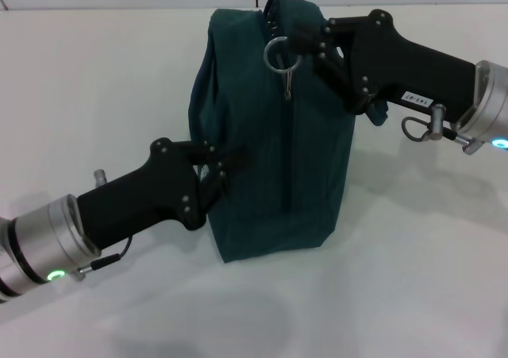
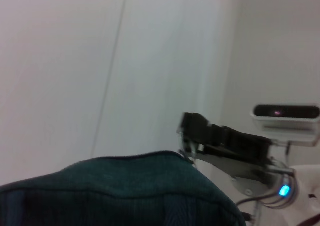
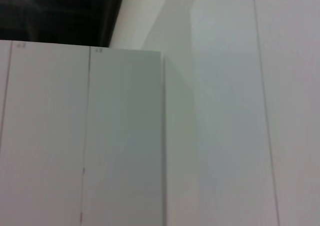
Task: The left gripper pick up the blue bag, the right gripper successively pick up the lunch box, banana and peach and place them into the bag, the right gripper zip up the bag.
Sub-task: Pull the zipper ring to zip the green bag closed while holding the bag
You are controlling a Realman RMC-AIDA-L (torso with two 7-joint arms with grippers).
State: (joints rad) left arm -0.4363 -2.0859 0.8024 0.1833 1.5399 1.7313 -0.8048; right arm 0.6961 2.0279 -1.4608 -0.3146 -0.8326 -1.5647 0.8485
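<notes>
The right gripper (image 1: pixel 305 42), a black two-fingered claw on a black arm with a silver cuff and a small white label, sits at the top of the big dark teal-blue fabric lunch bag (image 1: pixel 274 159), right by the zip line. Its fingers look pinched together around the zip slider, though the dark fabric hides the tips and I would not swear to what they hold. The silver ring zipper pull (image 1: pixel 279 56) hangs just below and beside them, with its metal tab dangling down the bag's front.

The left gripper (image 1: pixel 218 167), the twin black claw, is pressed into the bag's near side about halfway up, closed on a fold of the cloth and steadying it. The bag is held upright above the white table (image 1: pixel 397 294), and its top reads as nearly closed. No lunch box, banana or peach shows anywhere, so I'd guess they are inside.

To finish the zip well, I'd say the right arm should pull along the seam, level and unhurried, while the left keeps the fabric taut so the slider doesn't snag.
</notes>
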